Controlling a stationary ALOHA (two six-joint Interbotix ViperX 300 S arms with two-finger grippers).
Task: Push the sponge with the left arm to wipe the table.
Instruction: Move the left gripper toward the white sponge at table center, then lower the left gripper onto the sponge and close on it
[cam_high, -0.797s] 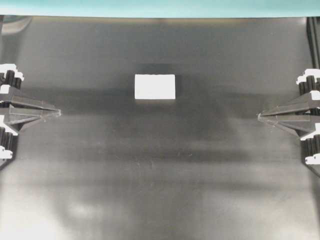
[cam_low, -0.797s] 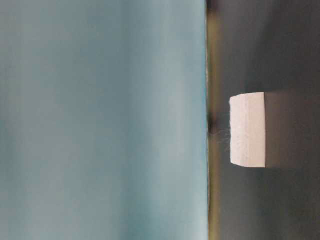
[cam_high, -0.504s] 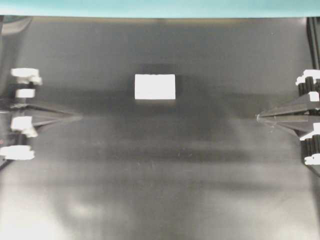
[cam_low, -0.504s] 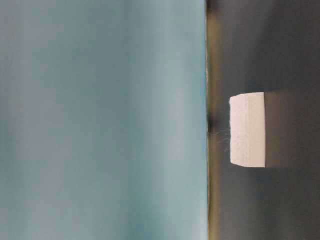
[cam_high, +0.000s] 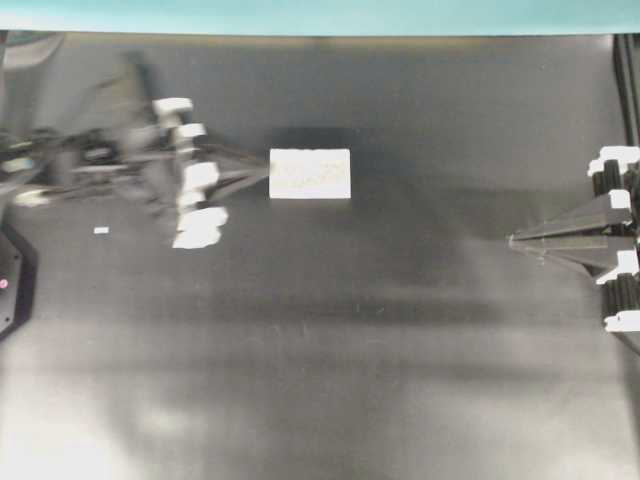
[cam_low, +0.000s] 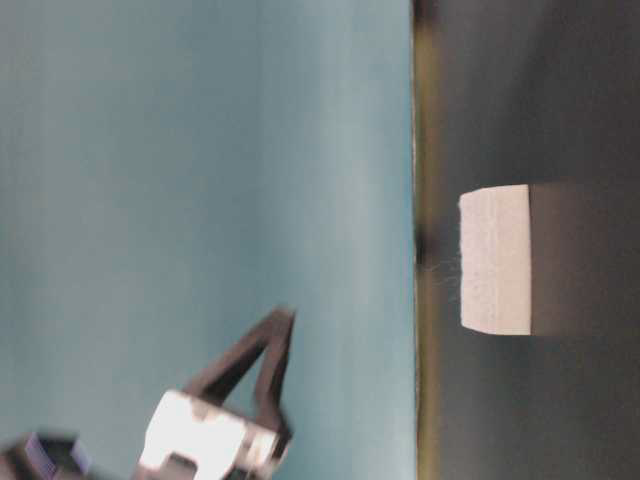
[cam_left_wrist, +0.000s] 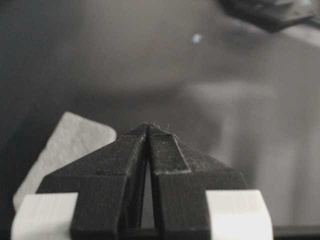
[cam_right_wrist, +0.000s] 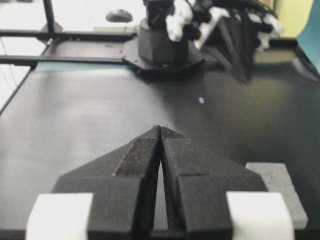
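We've got the sponge (cam_high: 310, 173) sitting flat on the table (cam_high: 330, 380), a bit toward 12 o'clock of centre; left gripper (cam_high: 262, 170) has its jaws pinched together, empty, tip well above the sponge's 9 o'clock side; right gripper (cam_high: 512, 239) pressed together too, parked at 3 o'clock; sponge looks light and squishy, so we'd shove it low and square, no grabbing.

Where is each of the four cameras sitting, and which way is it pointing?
Overhead: above, looking down at the table, sponge, left gripper and right gripper.
Table-level: low, picture turned sideways; sponge, left gripper.
Left wrist: behind its shut tips, sponge beside.
Right wrist: behind its shut tips, facing the left arm.
All share the sponge.
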